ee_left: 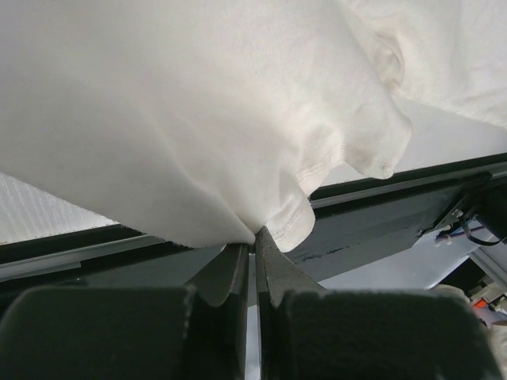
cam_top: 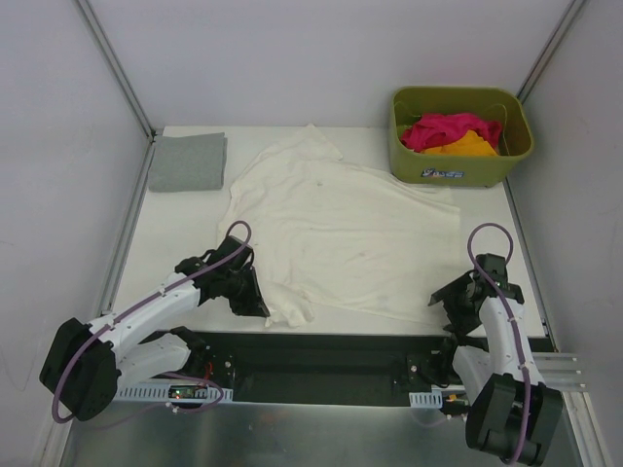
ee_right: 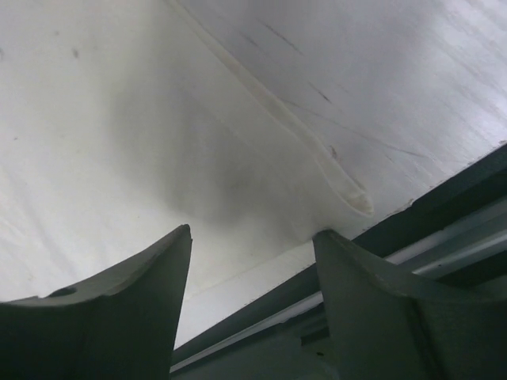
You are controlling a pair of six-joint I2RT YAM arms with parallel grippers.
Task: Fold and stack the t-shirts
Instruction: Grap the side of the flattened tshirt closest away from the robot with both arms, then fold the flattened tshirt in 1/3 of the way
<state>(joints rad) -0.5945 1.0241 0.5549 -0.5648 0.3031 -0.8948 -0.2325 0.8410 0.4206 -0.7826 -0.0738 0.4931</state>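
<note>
Pinching the limp, light cream-white t-shirt (cam_top: pixel 341 229) by its hem at the near edge of the desk (cam_top: pixel 180 229) with the left hand (ee_left: pixel 253 237), right hand (ee_right: pixel 253 233) agape over the other near corner; likely sags unless held at both.

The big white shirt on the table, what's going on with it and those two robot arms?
The cream-white t-shirt lies spread out on the table, not yet folded. The left hand is shut on its near left corner, the cloth pinched between the fingers. The right hand is open at the near right hem, gripping nothing. A grey t-shirt sits folded at the far left corner, and a magenta-pink shirt and an orange shirt lie in the olive-green basket.
</note>
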